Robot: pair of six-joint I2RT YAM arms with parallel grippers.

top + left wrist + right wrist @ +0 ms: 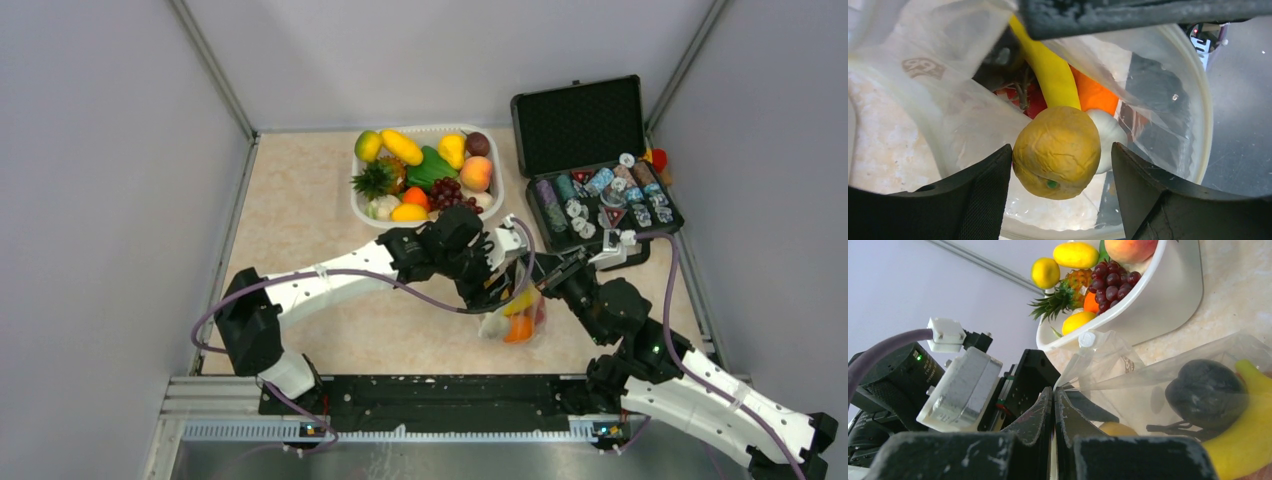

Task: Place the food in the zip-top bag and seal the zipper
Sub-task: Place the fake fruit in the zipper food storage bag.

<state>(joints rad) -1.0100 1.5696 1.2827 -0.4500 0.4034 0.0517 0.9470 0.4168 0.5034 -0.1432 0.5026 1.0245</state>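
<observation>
Left wrist: my left gripper (1061,156) open around orange (1055,150).
Right gripper (1054,396): pinching zip-top bag (1148,374), bench's near edge.

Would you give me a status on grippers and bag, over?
Right gripper shut on clear plastic zip-top bag. Left gripper open, wrinkled yellow-orange toy fruit between jaws, over bag mouth. Nothing blocking.

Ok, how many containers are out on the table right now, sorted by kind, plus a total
white tub: 1
black case: 1
zip-top bag: 1
total: 3
</observation>
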